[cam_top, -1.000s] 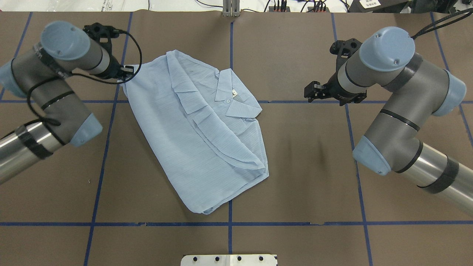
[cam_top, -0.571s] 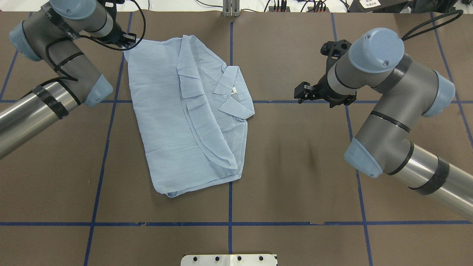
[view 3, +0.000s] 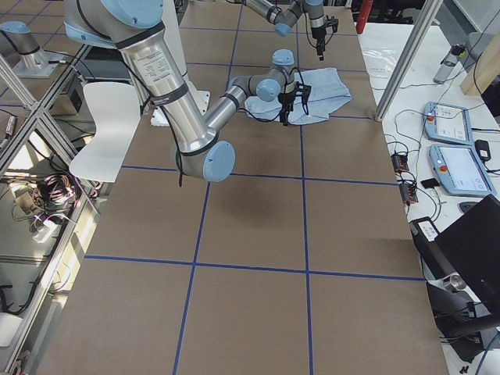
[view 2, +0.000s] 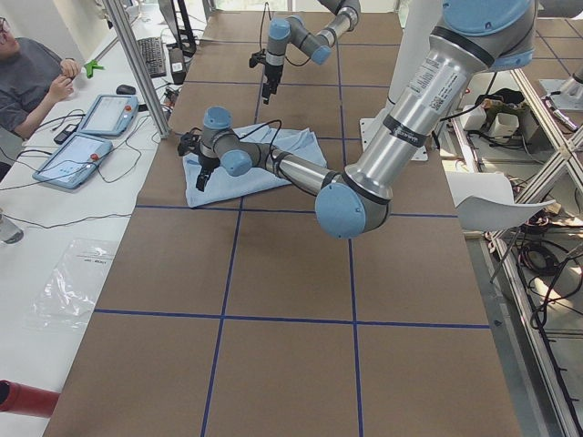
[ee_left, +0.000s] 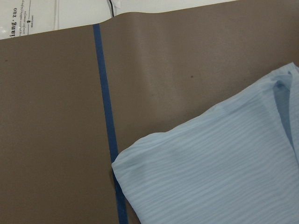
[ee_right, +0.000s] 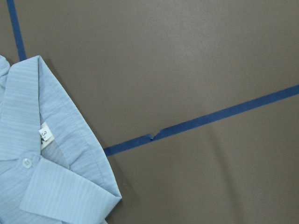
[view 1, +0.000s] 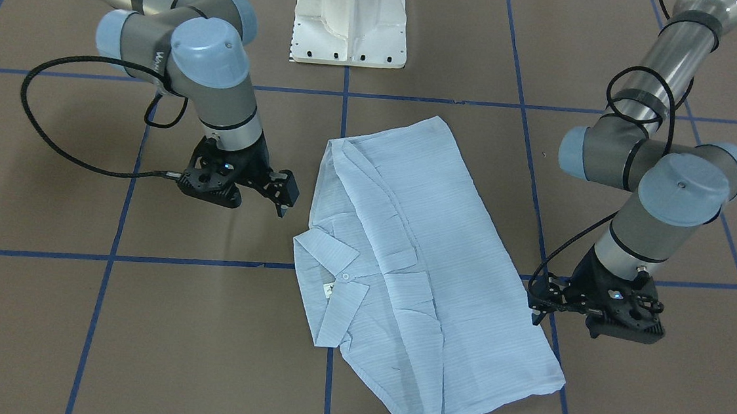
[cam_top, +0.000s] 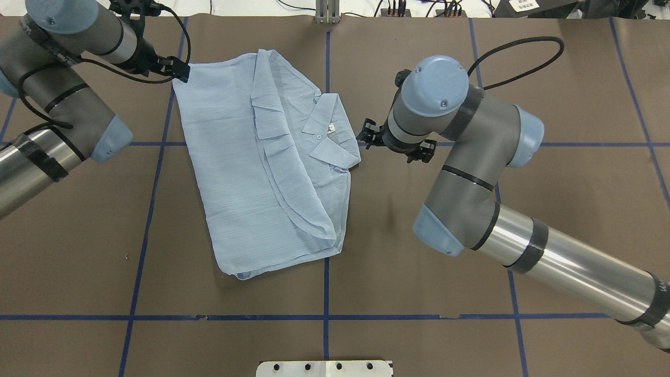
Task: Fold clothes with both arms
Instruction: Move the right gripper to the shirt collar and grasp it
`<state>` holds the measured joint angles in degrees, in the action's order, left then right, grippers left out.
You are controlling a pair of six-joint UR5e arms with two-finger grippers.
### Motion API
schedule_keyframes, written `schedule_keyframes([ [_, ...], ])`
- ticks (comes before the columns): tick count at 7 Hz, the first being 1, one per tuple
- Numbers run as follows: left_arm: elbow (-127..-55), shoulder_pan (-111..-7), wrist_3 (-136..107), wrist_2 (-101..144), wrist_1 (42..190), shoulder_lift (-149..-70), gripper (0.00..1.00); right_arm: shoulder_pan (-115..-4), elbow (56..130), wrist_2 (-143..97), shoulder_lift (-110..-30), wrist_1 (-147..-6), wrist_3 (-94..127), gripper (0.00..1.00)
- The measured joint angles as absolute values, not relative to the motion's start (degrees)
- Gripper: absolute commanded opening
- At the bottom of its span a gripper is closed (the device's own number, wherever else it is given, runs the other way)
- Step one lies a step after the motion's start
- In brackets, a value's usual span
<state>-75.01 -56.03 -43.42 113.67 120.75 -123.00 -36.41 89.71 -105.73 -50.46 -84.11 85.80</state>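
Note:
The light-blue striped shirt [cam_top: 246, 167] [view 1: 416, 270] lies flat on the brown table, folded lengthwise, collar and white neck label [ee_right: 44, 135] facing up. My left gripper [cam_top: 177, 69] [view 1: 536, 304] hovers open at the shirt's far left corner, holding nothing. That corner [ee_left: 140, 158] rests flat on the table in the left wrist view. My right gripper [cam_top: 366, 134] [view 1: 285, 195] hangs open just right of the collar [cam_top: 335, 149], off the cloth. In both wrist views the fingers are out of frame.
The white pedestal base [view 1: 350, 21] stands at the robot's side of the table. Blue tape lines [cam_top: 325, 293] grid the brown surface. A black cable loop [view 1: 52, 136] trails from the right wrist. A seated person [view 2: 32, 73] and tablets [view 2: 109, 114] sit beyond the far edge.
The left arm pulled the shirt's corner toward the far edge, swinging the shirt straighter; the shirt has since stayed still. The right arm swept left and now sits beside the collar.

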Motion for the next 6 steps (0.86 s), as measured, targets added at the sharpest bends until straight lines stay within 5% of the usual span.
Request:
schedule_keyframes([
  [6, -77.03, -55.76, -45.61, 113.8, 120.85, -121.5, 1.0, -30.81, 76.63, -97.35, -43.93, -77.11, 98.92, 0.58],
])
